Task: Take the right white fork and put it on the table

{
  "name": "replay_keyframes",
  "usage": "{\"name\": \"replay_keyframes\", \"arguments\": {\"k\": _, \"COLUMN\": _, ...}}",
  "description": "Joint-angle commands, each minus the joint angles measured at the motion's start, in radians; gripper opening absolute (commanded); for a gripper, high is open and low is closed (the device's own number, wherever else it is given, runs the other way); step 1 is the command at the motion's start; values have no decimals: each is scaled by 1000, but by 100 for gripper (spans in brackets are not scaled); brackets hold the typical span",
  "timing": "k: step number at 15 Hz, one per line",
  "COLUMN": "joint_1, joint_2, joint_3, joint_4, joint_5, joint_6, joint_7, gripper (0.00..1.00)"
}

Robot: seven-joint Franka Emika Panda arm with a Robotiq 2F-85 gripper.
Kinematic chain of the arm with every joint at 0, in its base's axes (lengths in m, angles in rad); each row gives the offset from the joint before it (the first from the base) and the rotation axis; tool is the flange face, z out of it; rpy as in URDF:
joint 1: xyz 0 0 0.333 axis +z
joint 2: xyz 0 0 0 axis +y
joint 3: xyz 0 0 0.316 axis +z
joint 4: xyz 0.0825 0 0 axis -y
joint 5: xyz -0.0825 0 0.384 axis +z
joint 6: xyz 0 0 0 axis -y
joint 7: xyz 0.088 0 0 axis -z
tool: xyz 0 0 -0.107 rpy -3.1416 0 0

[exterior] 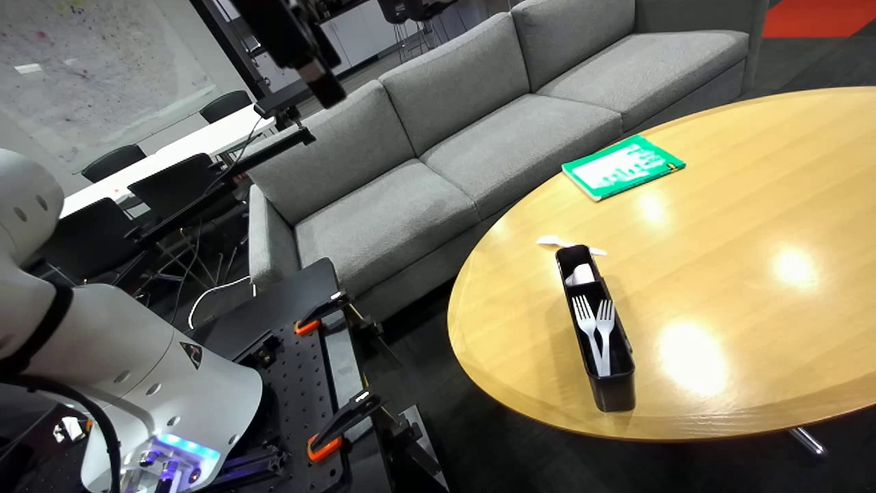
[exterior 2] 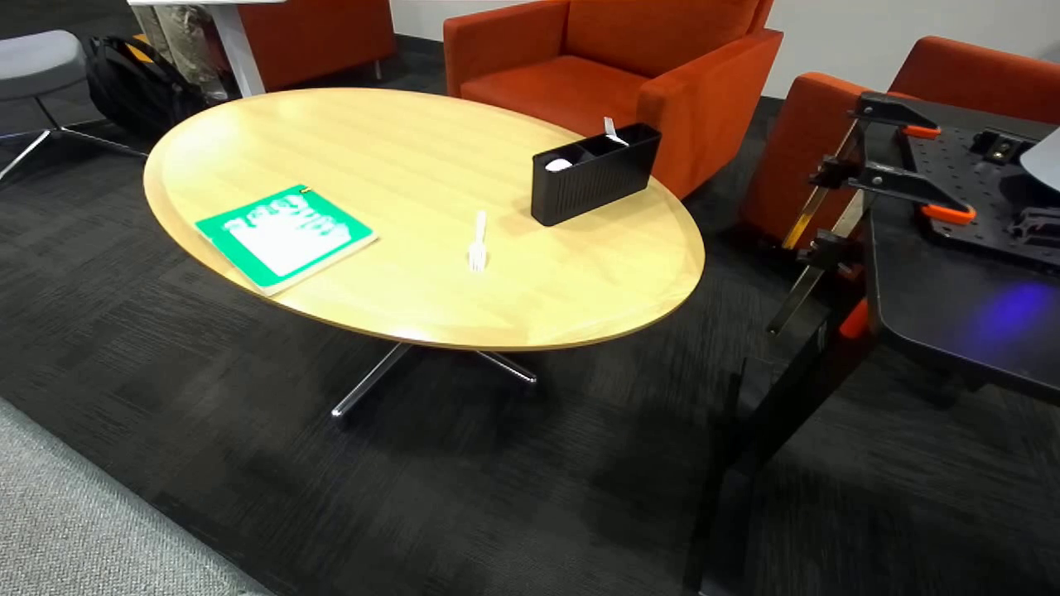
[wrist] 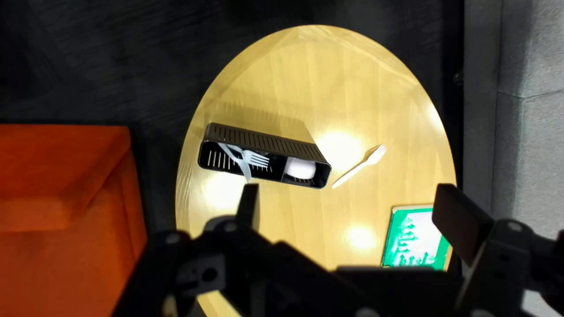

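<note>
- Gripper (wrist: 348, 204), wrist view: fingers spread wide, the table (wrist: 315, 211) visible between them.
- Right fork (exterior: 605, 329), in an exterior view: in the longer compartment of the black tray (exterior: 614, 395), beside a second fork (exterior: 586, 322), both with tines toward 12 o'clock.
- Loose fork (wrist: 369, 161), wrist view: on the table, near the tray, at its 3 o'clock.
- Green book (wrist: 414, 237): 4 o'clock from the tray.

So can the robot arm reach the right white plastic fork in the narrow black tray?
Probably yes: the tray is uncovered and the tool open, though another white plastic fork seems to cross the right fork.
</note>
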Motion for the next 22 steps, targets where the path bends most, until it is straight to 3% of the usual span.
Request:
{"name": "replay_keyframes", "arguments": {"k": 1, "joint_1": -6, "joint_2": 195, "joint_3": 51, "joint_4": 2, "joint_5": -52, "joint_6": 221, "joint_7": 11, "gripper": 100}}
{"name": "replay_keyframes", "arguments": {"k": 7, "joint_1": -76, "joint_2": 553, "joint_3": 100, "joint_4": 26, "joint_5": -210, "joint_6": 593, "joint_7": 179, "gripper": 100}}
{"name": "replay_keyframes", "arguments": {"k": 10, "joint_1": -112, "joint_2": 711, "joint_3": 94, "joint_4": 72, "joint_5": -347, "joint_6": 672, "joint_7": 334, "gripper": 100}}
{"name": "replay_keyframes", "arguments": {"k": 13, "joint_1": -79, "joint_2": 818, "joint_3": 33, "joint_4": 143, "joint_5": -468, "joint_6": 645, "joint_7": 522, "gripper": 100}}
{"name": "replay_keyframes", "arguments": {"k": 14, "joint_1": -56, "joint_2": 752, "joint_3": 21, "joint_4": 81, "joint_5": -398, "joint_6": 660, "joint_7": 407, "gripper": 100}}
{"name": "replay_keyframes", "arguments": {"k": 19, "joint_1": -37, "joint_2": 826, "joint_3": -9, "joint_4": 137, "joint_5": -432, "joint_6": 662, "joint_7": 478, "gripper": 100}}
{"name": "replay_keyframes", "arguments": {"k": 22, "joint_1": -18, "joint_2": 908, "joint_3": -6, "joint_4": 194, "joint_5": -280, "joint_6": 656, "joint_7": 438, "gripper": 100}}
